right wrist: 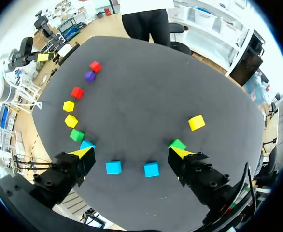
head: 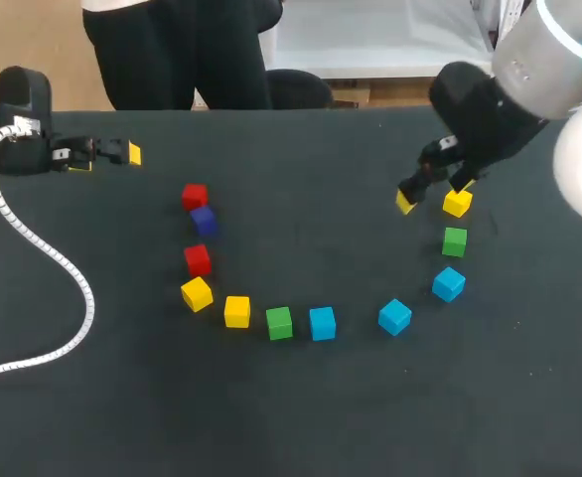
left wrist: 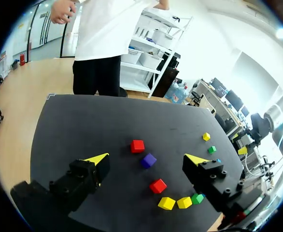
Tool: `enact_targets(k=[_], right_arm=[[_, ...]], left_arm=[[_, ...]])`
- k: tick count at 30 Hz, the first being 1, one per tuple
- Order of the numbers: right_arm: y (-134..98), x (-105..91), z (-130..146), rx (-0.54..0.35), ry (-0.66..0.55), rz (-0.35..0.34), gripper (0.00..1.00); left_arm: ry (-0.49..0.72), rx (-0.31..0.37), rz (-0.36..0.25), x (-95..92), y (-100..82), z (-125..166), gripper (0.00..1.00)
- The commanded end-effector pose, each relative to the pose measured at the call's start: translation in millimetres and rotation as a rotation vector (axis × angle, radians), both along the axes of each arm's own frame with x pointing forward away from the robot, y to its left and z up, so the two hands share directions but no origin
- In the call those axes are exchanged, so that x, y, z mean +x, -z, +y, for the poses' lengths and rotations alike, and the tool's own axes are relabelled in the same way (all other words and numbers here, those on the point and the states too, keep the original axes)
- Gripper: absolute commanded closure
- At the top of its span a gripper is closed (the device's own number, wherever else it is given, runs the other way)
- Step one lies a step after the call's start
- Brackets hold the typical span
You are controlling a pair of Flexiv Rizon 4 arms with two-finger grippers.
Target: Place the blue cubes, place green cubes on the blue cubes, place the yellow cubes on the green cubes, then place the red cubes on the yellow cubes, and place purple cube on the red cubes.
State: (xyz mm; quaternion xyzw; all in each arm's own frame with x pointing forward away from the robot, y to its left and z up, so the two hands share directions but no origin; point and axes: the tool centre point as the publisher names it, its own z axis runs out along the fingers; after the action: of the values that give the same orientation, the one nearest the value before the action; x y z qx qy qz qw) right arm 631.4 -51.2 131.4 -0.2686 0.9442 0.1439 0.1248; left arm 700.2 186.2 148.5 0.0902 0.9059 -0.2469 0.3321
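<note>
Right gripper (head: 435,189) is open and holds nothing, well right of the purple cube (head: 204,220), just beside a yellow cube (head: 457,203). Left gripper (head: 107,156) is open and empty too, left of the purple cube and further back. A red cube (head: 195,196) sits just beside the purple cube on the table (head: 301,139).

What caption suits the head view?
Open left gripper and open right gripper flank an arc of eleven unstacked cubes on the black table.
</note>
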Motion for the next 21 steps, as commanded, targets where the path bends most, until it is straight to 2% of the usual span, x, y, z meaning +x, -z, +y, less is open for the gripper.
enact_targets(k=[1, 21], right_arm=[[9.2, 2.4, 9.8, 0.005, -0.023, 0.029, 0.00], [24.2, -12.8, 32.2, 0.015, -0.101, 0.081, 0.00]], left_arm=[[-0.003, 0.004, 0.003, -0.2, -0.9, -0.7, 0.00], [-0.003, 0.004, 0.003, -0.2, -0.9, -0.7, 0.00]])
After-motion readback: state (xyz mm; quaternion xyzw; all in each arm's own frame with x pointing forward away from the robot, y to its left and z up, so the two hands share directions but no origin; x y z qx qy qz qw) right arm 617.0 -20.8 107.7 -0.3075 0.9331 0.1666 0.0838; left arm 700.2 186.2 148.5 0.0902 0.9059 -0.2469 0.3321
